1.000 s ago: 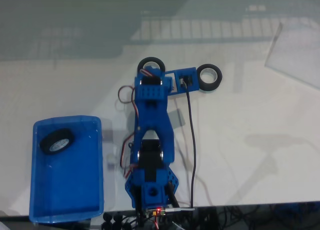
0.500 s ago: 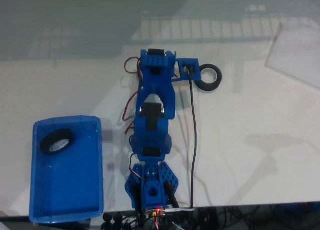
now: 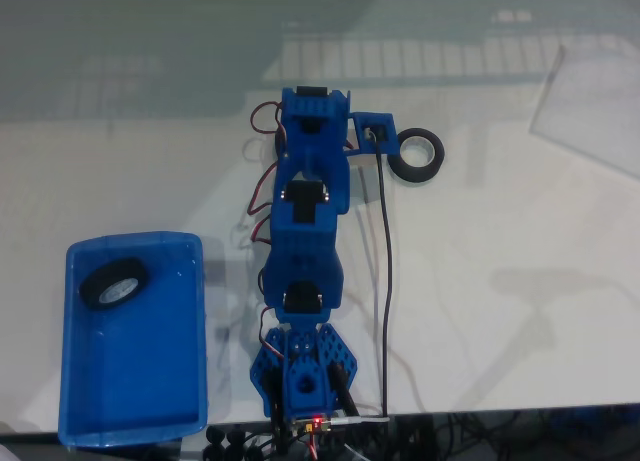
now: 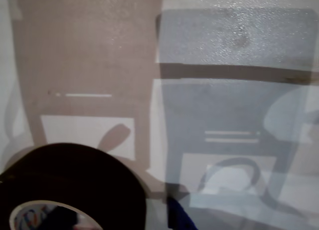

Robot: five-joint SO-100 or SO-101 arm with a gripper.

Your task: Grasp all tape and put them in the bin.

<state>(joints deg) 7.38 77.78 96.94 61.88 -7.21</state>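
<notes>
A black tape roll point(image 4: 70, 187) with a whitish core sits at the lower left of the wrist view, very close to the camera, on the pale glossy tabletop point(image 3: 500, 241). A sliver of blue, probably a fingertip of the gripper point(image 4: 179, 217), shows just to its right at the bottom edge. In the fixed view this roll is hidden under the head of the blue arm point(image 3: 310, 161), which is stretched out toward the far part of the tabletop. How wide the jaws stand, and whether they touch the roll, cannot be told from either view.

A second tape roll point(image 3: 417, 155) lies flat just right of the arm's head, touching or nearly touching the small blue camera mount point(image 3: 374, 133). A third roll point(image 3: 113, 283) rests tilted inside the blue bin point(image 3: 190, 326), near its far left corner; the bin stands at the near left of the tabletop, well apart from the arm's head.

The likely risks:
- The roll under the wrist appears off to one side of the visible fingertip, so closing now may pinch only its wall or push it away across the slick surface.
- A swing of the wrist could knock the neighbouring roll with the camera mount and send it rolling or sliding.
- The black cable point(image 3: 386, 281) running along the arm could drag on that roll.
- A weak hold could drop the roll on the long carry to the bin.
</notes>
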